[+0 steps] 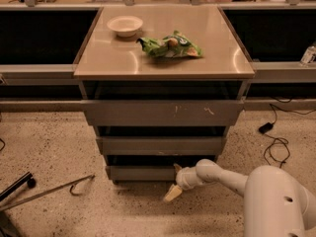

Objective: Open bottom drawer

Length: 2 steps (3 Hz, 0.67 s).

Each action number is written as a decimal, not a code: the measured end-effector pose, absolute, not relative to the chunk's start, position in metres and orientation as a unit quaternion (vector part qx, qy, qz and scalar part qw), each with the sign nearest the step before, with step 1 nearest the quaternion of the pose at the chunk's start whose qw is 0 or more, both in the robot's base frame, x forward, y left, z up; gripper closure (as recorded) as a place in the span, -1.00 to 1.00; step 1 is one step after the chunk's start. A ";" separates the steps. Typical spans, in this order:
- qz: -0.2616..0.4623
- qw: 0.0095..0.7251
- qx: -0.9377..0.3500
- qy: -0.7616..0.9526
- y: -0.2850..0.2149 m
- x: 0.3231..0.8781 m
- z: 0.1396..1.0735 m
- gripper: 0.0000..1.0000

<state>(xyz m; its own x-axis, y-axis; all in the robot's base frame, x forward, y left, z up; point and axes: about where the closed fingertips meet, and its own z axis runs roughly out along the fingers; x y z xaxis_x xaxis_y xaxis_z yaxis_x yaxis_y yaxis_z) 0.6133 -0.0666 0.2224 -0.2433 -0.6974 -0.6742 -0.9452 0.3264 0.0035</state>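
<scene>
The bottom drawer (140, 173) is the lowest and narrowest of three grey fronts on the cabinet, just above the speckled floor. It sticks out slightly, with a dark gap above it. My gripper (174, 180) is at the right part of that front, low by the floor. Its fingers are spread: the upper one (176, 168) is at the drawer's top edge, and the pale lower one (172, 193) is below the front near the floor. My white arm (266, 191) reaches in from the lower right.
The middle drawer (160, 145) and wide scratched top drawer (163, 112) sit above. On the cabinet top lie a white bowl (125, 25) and a green chip bag (170, 46). A metal rod (49, 191) lies on the floor left, a black cable (274, 142) right.
</scene>
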 end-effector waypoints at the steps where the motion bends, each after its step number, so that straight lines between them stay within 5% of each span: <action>1: 0.223 0.285 -0.538 0.762 -0.063 0.619 0.210 -1.00; 2: 0.233 0.289 -0.538 0.757 -0.057 0.630 0.202 -1.00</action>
